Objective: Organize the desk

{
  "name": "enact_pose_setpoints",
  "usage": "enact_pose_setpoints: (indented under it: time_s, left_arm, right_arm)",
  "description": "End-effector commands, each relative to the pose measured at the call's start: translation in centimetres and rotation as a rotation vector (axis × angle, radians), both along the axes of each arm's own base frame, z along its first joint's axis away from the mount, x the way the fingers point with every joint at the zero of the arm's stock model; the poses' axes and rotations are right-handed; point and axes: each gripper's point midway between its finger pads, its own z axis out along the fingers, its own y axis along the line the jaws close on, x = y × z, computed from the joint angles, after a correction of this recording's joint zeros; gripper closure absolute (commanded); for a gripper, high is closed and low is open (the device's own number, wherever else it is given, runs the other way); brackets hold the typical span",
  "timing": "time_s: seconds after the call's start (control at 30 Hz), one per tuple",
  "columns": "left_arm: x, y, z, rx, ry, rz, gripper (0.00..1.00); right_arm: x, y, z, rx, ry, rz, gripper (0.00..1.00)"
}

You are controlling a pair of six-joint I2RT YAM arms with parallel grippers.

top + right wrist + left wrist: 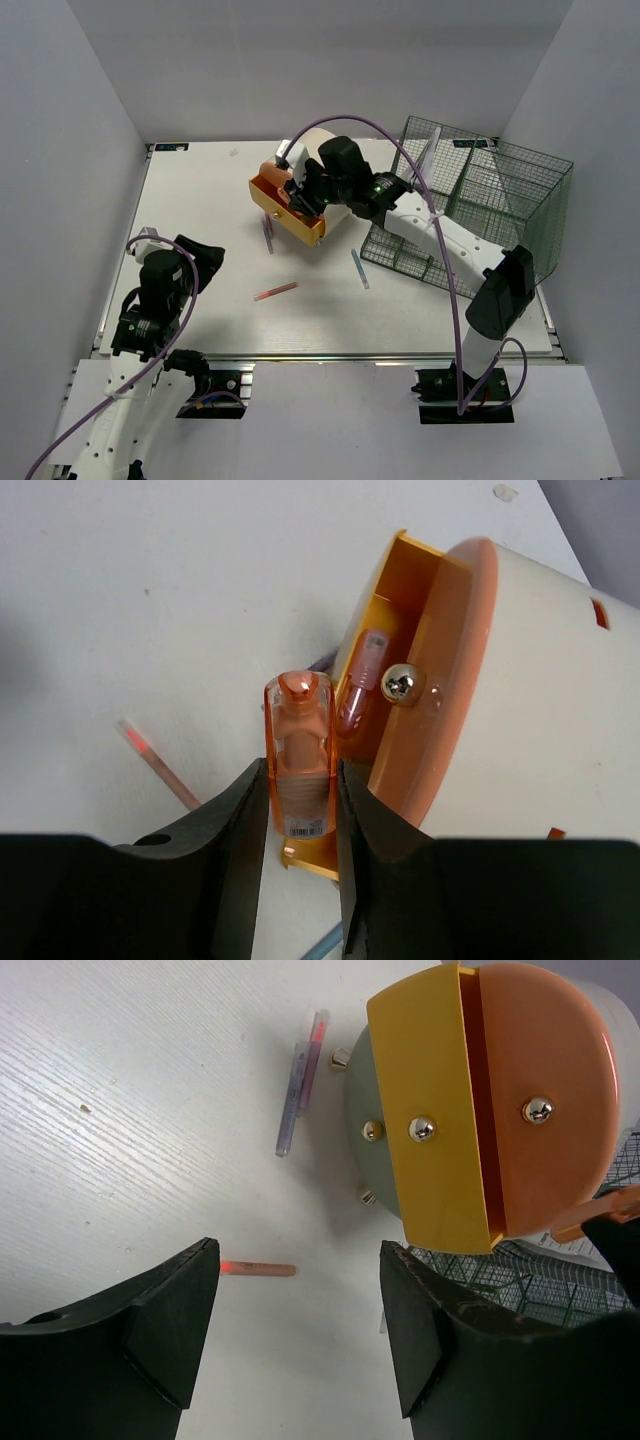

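The white desk (200,190) carries a red pen (276,291), a purple pen (268,236) and a blue pen (360,268). A cream cylinder container with an orange rim (318,146) stands upright at the back middle, its orange drawer (400,630) open with a pink item (358,688) inside. My right gripper (300,772) is shut on an orange translucent marker-like stick (298,742), held just in front of the drawer. My left gripper (298,1260) is open and empty above the desk, with the red pen (258,1269) lying beyond its fingertips.
A dark green wire-mesh basket (480,195) stands at the back right, right beside the container. The silver rail (330,357) runs along the near edge. In the left wrist view, the purple pen (298,1090) lies left of the container's underside (480,1110).
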Motion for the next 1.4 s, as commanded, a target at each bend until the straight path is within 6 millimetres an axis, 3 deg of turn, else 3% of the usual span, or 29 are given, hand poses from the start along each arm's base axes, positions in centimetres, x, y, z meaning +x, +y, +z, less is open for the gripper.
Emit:
enact_pose_setpoints:
  time_s: [0.0,0.3,0.47,0.6,0.93,1.37]
  left_arm:
    - [0.0,-0.1,-0.5,-0.012,0.007,0.003,0.26]
    - [0.0,-0.2,-0.8,-0.015,0.010,-0.002,0.25]
    - [-0.1,-0.2,-0.7,-0.019,0.006,-0.004,0.25]
    - [-0.1,-0.2,-0.7,-0.021,0.006,-0.001,0.25]
    - [-0.2,-0.2,-0.5,-0.027,0.000,0.000,0.25]
    - [0.0,-0.3,-0.5,-0.031,-0.004,-0.004,0.25]
  right_arm:
    - [1.8,0.3,0.4,0.026,-0.057,-0.101,1.00]
    - [2.1,-0.3,-3.1,-0.048,-0.051,-0.136,1.00]
    - [2.3,-0.4,-3.7,-0.062,-0.056,-0.139,1.00]
    - [2.3,-0.3,-4.2,-0.075,-0.055,-0.135,0.84]
    - [1.9,-0.1,-3.7,-0.062,-0.050,-0.112,0.65]
    - [1.4,0.2,-2.6,-0.041,-0.044,-0.086,0.58]
